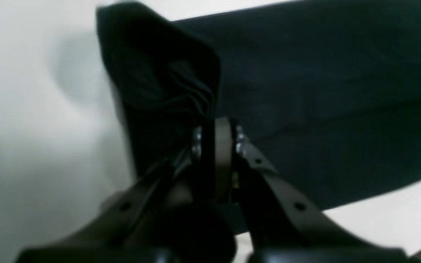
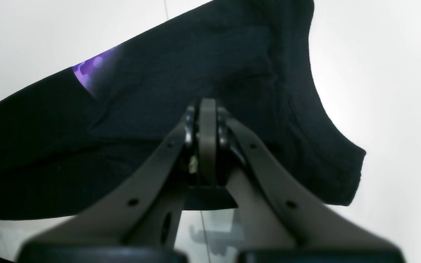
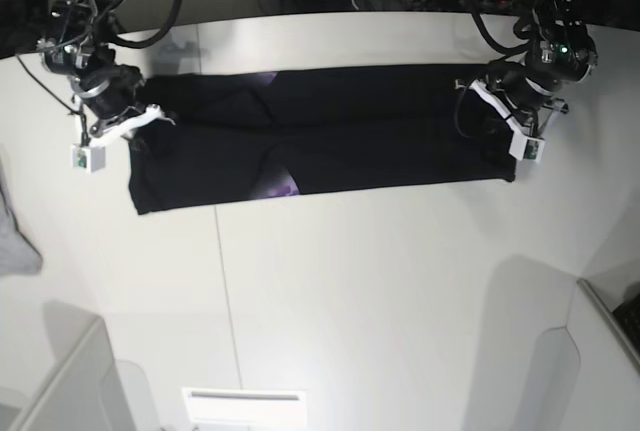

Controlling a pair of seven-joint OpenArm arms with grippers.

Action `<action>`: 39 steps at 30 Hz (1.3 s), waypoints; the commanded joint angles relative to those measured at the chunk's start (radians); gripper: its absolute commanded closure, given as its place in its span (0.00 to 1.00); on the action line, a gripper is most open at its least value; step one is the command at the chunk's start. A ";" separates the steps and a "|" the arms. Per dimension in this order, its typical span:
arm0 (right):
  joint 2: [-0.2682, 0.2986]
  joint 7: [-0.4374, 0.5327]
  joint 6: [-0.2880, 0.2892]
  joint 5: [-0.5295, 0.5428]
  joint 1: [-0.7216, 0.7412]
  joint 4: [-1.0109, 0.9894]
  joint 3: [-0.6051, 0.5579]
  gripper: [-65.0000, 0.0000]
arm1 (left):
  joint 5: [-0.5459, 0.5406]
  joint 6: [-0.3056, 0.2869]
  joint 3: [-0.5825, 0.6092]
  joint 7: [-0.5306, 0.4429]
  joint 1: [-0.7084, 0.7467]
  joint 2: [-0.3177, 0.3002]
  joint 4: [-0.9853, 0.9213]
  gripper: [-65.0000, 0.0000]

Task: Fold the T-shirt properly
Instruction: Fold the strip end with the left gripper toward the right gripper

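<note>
At the right end of the long black T-shirt (image 3: 330,131), the left gripper (image 1: 216,126) pinches bunched cloth tight, probably to carry that edge over for a fold.

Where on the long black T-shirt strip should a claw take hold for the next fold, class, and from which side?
Grip the T-shirt at its right short end, coming in from outside that end. It lies as one long flat band across the table, so the ends are the free edges; the left claw already pinches the right one.
</note>
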 commanded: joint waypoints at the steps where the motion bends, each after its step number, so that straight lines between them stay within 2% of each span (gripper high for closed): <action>1: 0.006 0.020 0.007 0.013 0.006 0.015 0.004 1.00 | -0.013 0.005 0.015 -0.018 -0.008 -0.008 0.020 1.00; 8: 0.006 0.020 0.007 0.013 0.006 0.013 0.005 1.00 | -0.005 0.005 0.087 -0.015 -0.016 0.040 0.020 1.00; 13: 0.002 0.020 0.007 0.013 0.006 0.013 0.007 1.00 | -0.005 0.008 0.156 -0.015 -0.022 0.043 0.018 1.00; 18: 0.002 0.020 0.007 0.013 0.007 0.013 0.007 1.00 | -0.013 0.096 0.213 -0.018 -0.033 0.054 0.018 1.00; 23: 0.002 0.020 0.007 0.013 0.007 0.013 0.007 1.00 | -0.014 0.099 0.271 -0.015 -0.052 0.064 0.017 1.00; 28: 0.002 0.020 0.007 0.013 0.006 0.013 0.011 1.00 | -0.007 0.099 0.276 -0.012 -0.079 0.104 0.009 1.00; 35: 0.002 0.020 0.007 0.013 0.009 0.013 0.011 1.00 | -0.007 0.099 0.319 -0.010 -0.095 0.118 0.007 1.00; 39: 0.002 0.020 0.005 0.013 0.009 0.013 0.007 1.00 | -0.016 0.163 0.376 -0.010 -0.114 0.117 0.001 1.00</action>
